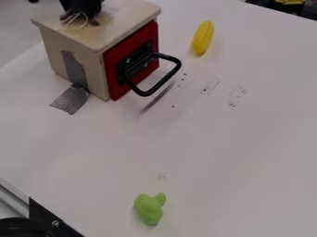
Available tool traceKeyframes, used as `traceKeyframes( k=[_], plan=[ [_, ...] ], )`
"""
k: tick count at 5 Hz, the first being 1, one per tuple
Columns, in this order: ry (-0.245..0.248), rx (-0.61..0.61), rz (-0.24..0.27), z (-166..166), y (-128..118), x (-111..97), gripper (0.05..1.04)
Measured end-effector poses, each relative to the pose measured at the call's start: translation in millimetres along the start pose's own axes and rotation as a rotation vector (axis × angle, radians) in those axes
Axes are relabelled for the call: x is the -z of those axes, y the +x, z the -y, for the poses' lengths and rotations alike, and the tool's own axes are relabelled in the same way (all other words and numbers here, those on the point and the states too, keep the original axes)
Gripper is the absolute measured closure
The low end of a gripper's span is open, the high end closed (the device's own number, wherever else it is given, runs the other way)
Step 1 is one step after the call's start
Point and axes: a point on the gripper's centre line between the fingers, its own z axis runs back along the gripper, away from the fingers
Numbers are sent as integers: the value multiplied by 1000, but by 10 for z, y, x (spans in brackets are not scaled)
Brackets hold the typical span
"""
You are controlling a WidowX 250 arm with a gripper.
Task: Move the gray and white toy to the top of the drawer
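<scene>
at the drawer's top (pixel 114 25) | black tool (pixel 79 19) | green toy (pixel 149 209) (well apart)

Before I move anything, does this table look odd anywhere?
Yes: dark specks and scuffs mar the white tabletop beside the black handle, and gray tape runs down the side of the wooden box onto the tabletop, perhaps anchoring it.

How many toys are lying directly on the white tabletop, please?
2: the yellow corn right of the drawer box, and the green toy near the view's bottom edge. Others may be hidden behind the box.
</scene>
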Motion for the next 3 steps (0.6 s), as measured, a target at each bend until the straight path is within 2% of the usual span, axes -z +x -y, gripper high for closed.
traceKeyframes(
  k=[1, 2, 3],
  plan=[
    [11, -8, -1, 5, 6, -133, 70],
    [47, -4, 63, 47, -26, -523, 78],
    [55, 2, 90, 104, -85, -731, 83]
  ],
)
